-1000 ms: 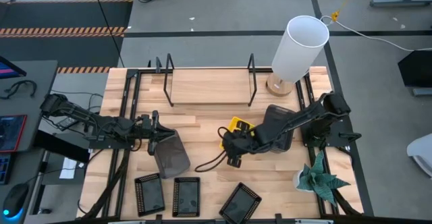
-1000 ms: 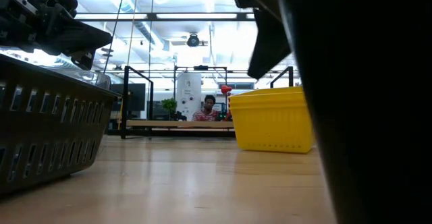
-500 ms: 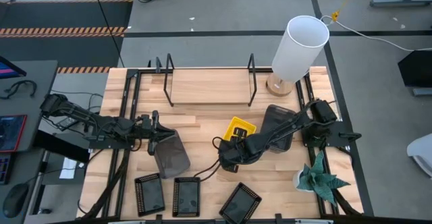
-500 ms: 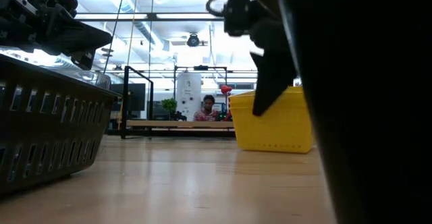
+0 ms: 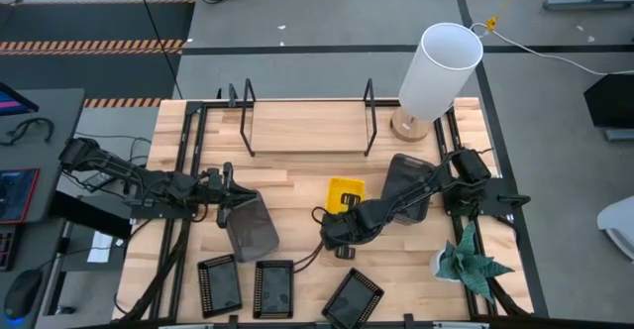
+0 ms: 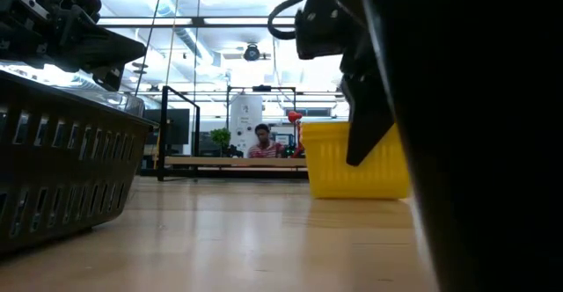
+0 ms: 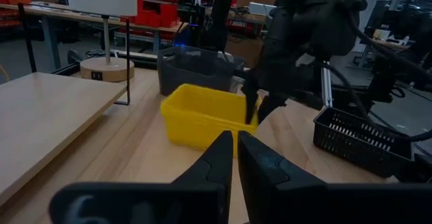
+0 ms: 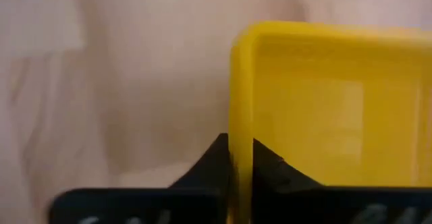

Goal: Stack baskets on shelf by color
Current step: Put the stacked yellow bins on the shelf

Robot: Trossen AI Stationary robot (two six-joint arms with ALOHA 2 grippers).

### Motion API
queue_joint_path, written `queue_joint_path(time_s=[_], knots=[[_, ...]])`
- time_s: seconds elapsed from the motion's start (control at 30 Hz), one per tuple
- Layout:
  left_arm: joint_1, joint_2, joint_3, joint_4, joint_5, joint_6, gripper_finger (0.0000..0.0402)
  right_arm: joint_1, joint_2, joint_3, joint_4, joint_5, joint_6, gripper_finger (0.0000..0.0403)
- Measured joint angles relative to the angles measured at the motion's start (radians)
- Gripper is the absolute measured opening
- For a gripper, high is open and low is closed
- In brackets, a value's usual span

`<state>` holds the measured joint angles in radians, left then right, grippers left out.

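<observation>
Yellow basket (image 5: 346,194) lies flat, long axis running shelf-to-front, its near wall pinched by the right tool (image 8: 241,158).

Right gripper (image 8: 241,158) jaws pinch wall of yellow basket (image 8: 324,102); tabletop (image 8: 115,75) beyond.

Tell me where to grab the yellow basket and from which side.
Take the yellow basket by its thin upright wall, one finger inside and one outside, coming down over the rim on the side facing the table's front. It sits open side up. The right gripper already pinches a wall this way.
</observation>
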<state>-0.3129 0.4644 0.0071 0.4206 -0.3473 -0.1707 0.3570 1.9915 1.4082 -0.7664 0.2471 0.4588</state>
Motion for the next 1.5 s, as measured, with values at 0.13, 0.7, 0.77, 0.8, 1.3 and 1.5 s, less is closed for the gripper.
queue_joint_path(time_s=[0.13, 0.7, 0.77, 0.8, 1.3, 1.5], knots=[[0.000, 0.000, 0.000, 0.000, 0.000, 0.000, 0.0035, 0.019, -0.027, 0.000, -0.004, -0.050, -0.093, 0.0024], [0.000, 0.000, 0.000, 0.000, 0.000, 0.000, 0.0031, -0.090, -0.311, -0.001, -0.054, 0.074, -0.293, 0.0017], [0.000, 0.000, 0.000, 0.000, 0.000, 0.000, 0.0034, -0.125, -0.309, -0.001, -0.054, 0.073, -0.327, 0.0017], [0.000, 0.000, 0.000, 0.000, 0.000, 0.000, 0.0036, -0.145, -0.305, -0.001, -0.054, 0.070, -0.344, 0.0017], [0.000, 0.000, 0.000, 0.000, 0.000, 0.000, 0.0029, -0.486, -0.274, -0.012, -0.044, 0.003, -0.603, 0.0017], [0.000, 0.000, 0.000, 0.000, 0.000, 0.000, 0.0038, -0.575, -0.274, -0.015, -0.024, -0.033, -0.672, 0.0023]])
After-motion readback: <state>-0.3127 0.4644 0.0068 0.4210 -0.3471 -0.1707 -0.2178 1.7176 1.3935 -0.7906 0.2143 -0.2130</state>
